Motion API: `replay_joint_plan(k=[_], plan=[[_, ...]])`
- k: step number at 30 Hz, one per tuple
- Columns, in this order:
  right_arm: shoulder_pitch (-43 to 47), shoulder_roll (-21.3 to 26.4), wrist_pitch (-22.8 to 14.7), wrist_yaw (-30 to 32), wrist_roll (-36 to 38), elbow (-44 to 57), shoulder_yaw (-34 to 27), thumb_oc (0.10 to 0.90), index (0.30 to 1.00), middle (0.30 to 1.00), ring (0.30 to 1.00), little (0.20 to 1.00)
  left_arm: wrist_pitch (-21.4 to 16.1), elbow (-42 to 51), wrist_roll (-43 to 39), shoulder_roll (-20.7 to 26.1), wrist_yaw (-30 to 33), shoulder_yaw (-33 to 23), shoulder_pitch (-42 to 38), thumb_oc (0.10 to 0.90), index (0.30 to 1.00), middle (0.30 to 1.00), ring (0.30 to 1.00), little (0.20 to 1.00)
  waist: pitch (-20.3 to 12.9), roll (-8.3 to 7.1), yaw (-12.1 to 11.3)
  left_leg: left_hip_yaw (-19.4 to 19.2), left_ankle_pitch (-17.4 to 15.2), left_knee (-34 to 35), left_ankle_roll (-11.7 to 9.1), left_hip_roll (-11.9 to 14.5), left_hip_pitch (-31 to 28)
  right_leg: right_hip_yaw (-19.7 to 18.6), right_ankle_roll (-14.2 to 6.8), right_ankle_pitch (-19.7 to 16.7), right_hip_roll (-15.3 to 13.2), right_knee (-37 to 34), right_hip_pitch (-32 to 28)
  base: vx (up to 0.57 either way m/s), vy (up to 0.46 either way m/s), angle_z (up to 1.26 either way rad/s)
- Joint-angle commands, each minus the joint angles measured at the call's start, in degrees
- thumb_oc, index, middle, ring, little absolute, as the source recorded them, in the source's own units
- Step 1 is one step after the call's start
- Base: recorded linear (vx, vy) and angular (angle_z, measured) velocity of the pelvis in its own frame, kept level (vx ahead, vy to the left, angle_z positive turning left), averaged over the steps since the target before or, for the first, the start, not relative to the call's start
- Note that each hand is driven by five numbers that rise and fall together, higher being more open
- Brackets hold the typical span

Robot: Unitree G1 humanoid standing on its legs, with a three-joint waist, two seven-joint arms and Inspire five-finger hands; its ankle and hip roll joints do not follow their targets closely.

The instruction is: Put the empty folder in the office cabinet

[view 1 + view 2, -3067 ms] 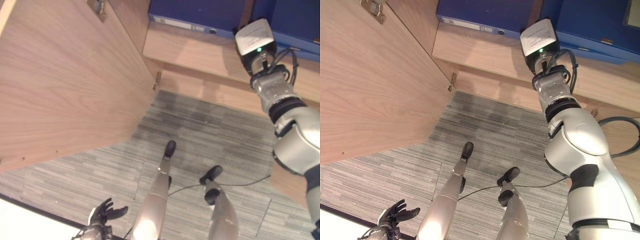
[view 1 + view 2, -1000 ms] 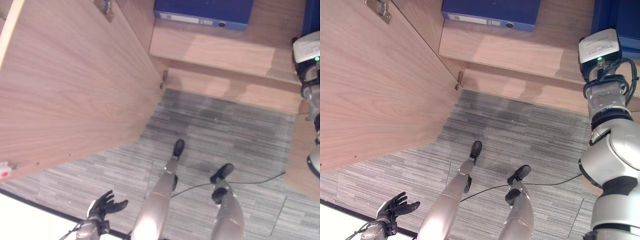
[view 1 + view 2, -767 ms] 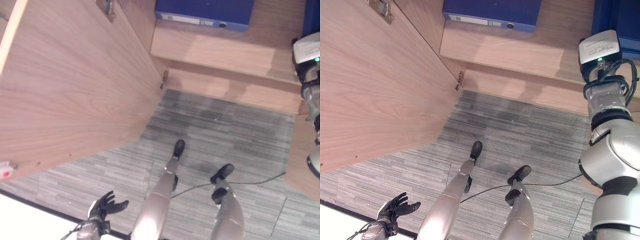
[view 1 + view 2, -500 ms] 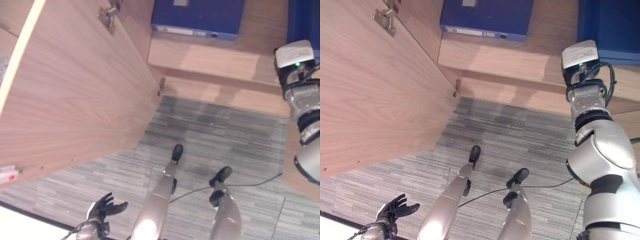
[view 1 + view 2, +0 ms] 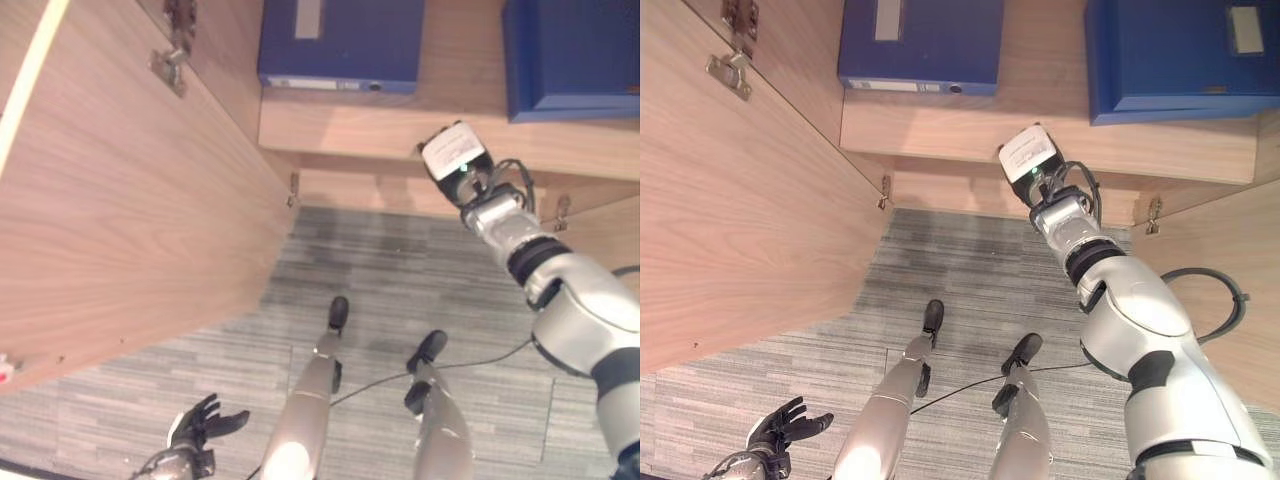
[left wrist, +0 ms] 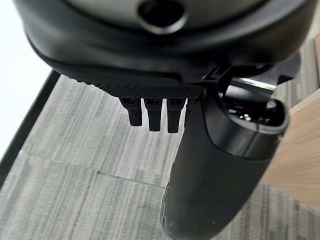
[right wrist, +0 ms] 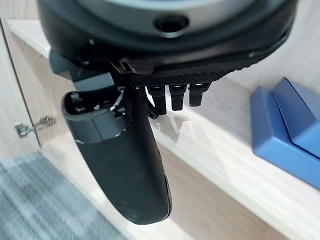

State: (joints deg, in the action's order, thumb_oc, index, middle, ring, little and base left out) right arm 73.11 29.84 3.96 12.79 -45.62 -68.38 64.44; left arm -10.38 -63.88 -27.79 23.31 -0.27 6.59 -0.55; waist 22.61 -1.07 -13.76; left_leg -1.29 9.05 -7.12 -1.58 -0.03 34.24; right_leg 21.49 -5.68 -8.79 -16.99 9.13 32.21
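Observation:
Three blue folders lie flat on the cabinet shelf (image 5: 1040, 125): one at the left (image 5: 920, 45), two stacked at the right (image 5: 1180, 55). My right arm reaches up to the shelf's front edge between them. In the right wrist view my right hand (image 7: 120, 165) is open and holds nothing, with the shelf board and two blue folders (image 7: 290, 135) beyond it. My left hand (image 5: 195, 425) hangs low at the lower left over the carpet, open and empty, thumb and fingers (image 6: 150, 112) relaxed.
The cabinet's left door (image 5: 120, 230) stands wide open and juts toward me on the left. The right door (image 5: 1230, 280) is open at the right edge. Metal hinges (image 7: 30, 127) sit on the cabinet side. Grey striped carpet (image 5: 400, 270) lies below.
The whole view has shifted. My right arm has come away from the right folders and swung left to the shelf's front edge. The left hand stays as it was.

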Motion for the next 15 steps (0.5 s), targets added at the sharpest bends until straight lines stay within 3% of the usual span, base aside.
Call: replay_joint_plan(k=[1,7,15], plan=[[4.8,1.6,1.2,0.8,-0.9,-5.3,0.1,0.800,0.900,0.900,0.900,0.900,-0.1,-5.4,0.5,1.3,1.8,-1.1,6.0,0.800,0.900,0.900,0.900,0.900,0.1,-0.14,0.1,2.6,-6.6,-1.2,-1.5,-1.5,-1.7,2.9,-4.2,5.4,0.2,5.6,-2.2,-0.03,-0.020,-0.08],[-1.5,-2.1,0.8,-0.8,1.0,-6.4,-3.9,0.800,0.900,0.900,0.900,0.900,0.9,-7.0,1.9,0.4,1.3,-1.6,5.7,0.800,0.900,0.900,0.900,0.900,-2.0,-0.93,0.9,2.1,-7.0,-0.6,-1.7,-0.7,-5.3,2.9,-4.0,5.4,1.3,4.1,-5.8,0.02,-0.030,-0.03],[-10.5,-6.6,-1.3,-2.7,7.7,-5.4,-9.5,0.800,0.900,0.900,0.900,0.900,1.2,-5.9,1.7,-0.5,0.0,-2.3,6.1,0.800,0.900,0.900,0.900,0.900,-5.3,-2.12,2.4,1.0,-6.3,2.8,-2.5,1.2,-12.2,3.4,-3.6,5.3,4.7,-1.7,-13.2,0.04,-0.055,-0.11]])
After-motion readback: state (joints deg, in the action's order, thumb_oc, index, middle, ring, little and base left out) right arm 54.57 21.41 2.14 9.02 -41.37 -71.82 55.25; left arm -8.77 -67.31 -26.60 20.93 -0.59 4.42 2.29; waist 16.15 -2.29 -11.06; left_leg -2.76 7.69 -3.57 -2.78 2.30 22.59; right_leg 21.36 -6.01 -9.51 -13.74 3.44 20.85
